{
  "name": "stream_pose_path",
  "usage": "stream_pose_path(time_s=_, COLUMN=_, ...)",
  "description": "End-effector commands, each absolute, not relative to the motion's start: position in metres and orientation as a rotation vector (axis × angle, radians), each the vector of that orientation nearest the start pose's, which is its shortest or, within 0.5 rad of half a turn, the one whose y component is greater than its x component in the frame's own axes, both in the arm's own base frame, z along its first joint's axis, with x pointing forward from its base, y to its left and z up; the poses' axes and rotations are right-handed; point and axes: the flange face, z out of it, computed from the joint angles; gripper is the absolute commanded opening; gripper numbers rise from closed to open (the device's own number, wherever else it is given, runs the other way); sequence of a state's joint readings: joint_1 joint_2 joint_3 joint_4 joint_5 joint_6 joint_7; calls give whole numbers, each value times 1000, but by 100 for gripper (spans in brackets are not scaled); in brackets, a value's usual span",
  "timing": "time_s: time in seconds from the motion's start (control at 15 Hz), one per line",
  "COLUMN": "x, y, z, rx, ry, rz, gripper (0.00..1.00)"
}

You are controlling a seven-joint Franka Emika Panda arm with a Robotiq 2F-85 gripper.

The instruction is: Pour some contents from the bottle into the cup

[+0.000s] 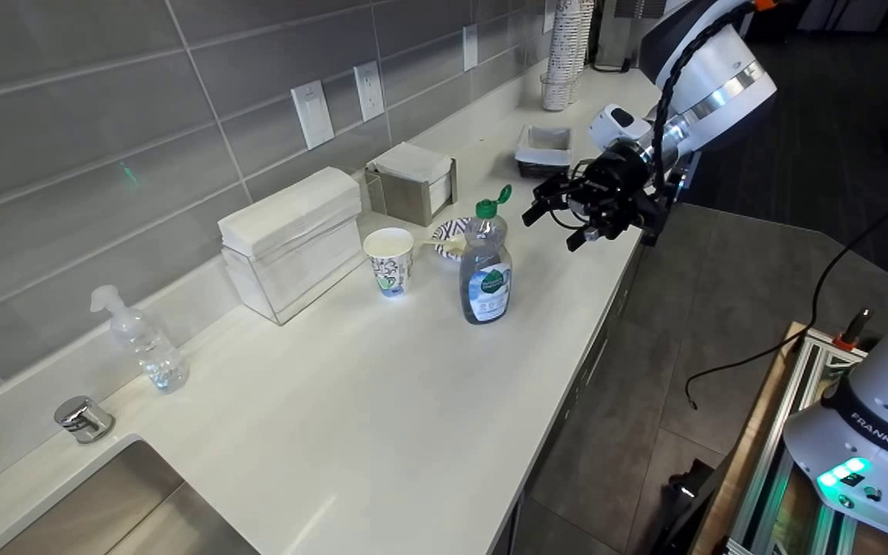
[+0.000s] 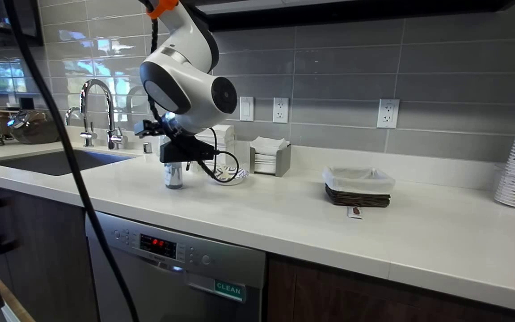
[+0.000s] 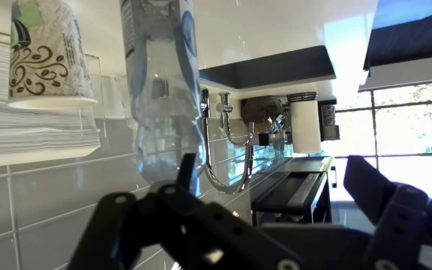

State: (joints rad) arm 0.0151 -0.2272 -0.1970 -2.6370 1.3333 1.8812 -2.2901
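While sign reads CLEAN, bottle, label unclear

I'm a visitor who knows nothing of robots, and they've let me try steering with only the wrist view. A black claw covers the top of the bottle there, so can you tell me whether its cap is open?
Observer: Yes. In an exterior view, the green cap of the bottle is flipped open.
Operator: Good. The cup looks upside down to me. Is it?
Observer: No. In an exterior view its open mouth faces up.
Operator: Is there anything near the bottle that I'm missing?
Observer: A patterned bowl. In an exterior view it shows partly hidden behind the bottle.
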Motion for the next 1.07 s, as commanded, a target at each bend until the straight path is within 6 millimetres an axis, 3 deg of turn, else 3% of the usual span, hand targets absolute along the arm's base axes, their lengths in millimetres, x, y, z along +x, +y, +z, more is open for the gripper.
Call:
stream_pose_path(time_s=0.0, x=408, y=-2, z=317, rx=-1660, ry=-1232, rz=-1190, gripper=100)
stream_pose_path(time_s=0.33, x=415, y=1, z=305, rx=-1626, ry=-1197, rz=-1289, gripper=100)
stream_pose_path(time_s=1.0, x=441, y=24, z=291, rx=-1608, ry=-1172, rz=-1324, gripper=100)
